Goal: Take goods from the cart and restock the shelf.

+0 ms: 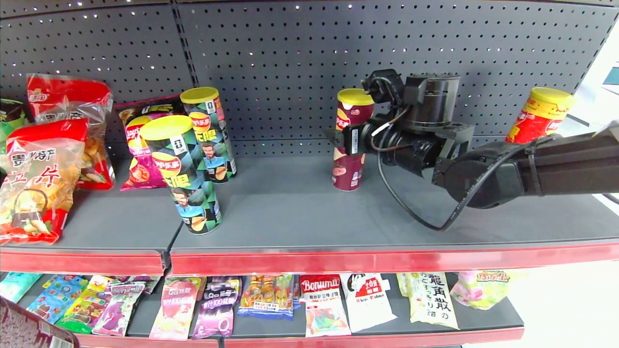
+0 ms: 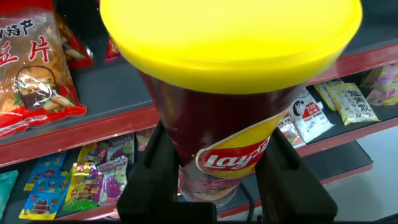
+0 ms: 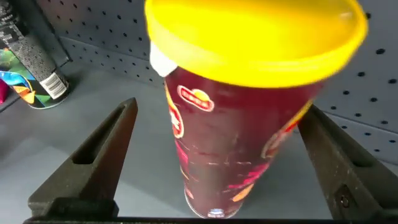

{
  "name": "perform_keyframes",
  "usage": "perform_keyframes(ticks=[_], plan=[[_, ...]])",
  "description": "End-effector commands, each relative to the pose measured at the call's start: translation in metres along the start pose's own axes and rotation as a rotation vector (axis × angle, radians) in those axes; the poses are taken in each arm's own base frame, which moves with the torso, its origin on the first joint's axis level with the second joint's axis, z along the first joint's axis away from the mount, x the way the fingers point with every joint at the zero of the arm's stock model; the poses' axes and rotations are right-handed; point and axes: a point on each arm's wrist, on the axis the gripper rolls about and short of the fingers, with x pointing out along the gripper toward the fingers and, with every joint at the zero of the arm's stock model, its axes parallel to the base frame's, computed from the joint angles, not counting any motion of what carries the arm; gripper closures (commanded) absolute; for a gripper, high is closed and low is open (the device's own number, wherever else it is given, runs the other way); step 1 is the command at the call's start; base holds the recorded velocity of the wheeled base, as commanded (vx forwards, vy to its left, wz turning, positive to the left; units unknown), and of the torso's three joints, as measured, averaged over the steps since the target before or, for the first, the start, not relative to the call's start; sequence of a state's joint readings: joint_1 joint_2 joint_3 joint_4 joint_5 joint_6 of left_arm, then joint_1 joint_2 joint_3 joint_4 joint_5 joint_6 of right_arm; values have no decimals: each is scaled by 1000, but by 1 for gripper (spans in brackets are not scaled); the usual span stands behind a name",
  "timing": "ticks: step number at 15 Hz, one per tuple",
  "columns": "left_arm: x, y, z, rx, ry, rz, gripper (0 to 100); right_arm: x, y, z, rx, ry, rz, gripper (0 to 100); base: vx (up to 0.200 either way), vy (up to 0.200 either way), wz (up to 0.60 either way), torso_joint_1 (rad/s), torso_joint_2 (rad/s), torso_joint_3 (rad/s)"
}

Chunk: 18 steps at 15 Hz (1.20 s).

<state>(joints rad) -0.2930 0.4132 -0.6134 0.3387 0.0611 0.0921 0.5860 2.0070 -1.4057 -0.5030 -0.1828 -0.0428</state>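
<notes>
A maroon chips can [image 1: 349, 108] with a yellow lid stands upright on the grey upper shelf [image 1: 300, 208], near the pegboard back. My right gripper [image 1: 346, 141] reaches in from the right and is open, one finger on each side of that can [image 3: 236, 149]. In the right wrist view, a gap shows between one finger [image 3: 93, 165] and the can. My left gripper [image 2: 217, 171] is shut on a second maroon chips can [image 2: 230, 43], held out in front of the shelves. A corner of that can [image 1: 24, 328] shows at the head view's lower left.
Two black-and-green cans [image 1: 186, 176] [image 1: 210, 133] stand to the left on the shelf, with snack bags [image 1: 43, 183] further left. A red can [image 1: 539, 116] stands at the far right behind my right arm. The lower shelf [image 1: 435, 333] holds several small packets.
</notes>
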Motion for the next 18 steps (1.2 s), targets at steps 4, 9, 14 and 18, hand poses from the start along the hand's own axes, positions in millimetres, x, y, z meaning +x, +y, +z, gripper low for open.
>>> perform_keyframes(ticks=[4,9,14,18], plan=[[0,0,0,0,0,0,100,10,0,-9,-3,18,-30,100,0,0,0,0,0,0],[0,0,0,0,0,0,100,8,-4,-6,-1,12,-24,100,0,0,0,0,0,0],[0,0,0,0,1,-3,100,-33,-6,21,-2,-42,224,100,0,0,0,0,0,0],[0,0,0,-2,0,-9,100,-55,-7,21,-17,-37,379,100,0,0,0,0,0,0]])
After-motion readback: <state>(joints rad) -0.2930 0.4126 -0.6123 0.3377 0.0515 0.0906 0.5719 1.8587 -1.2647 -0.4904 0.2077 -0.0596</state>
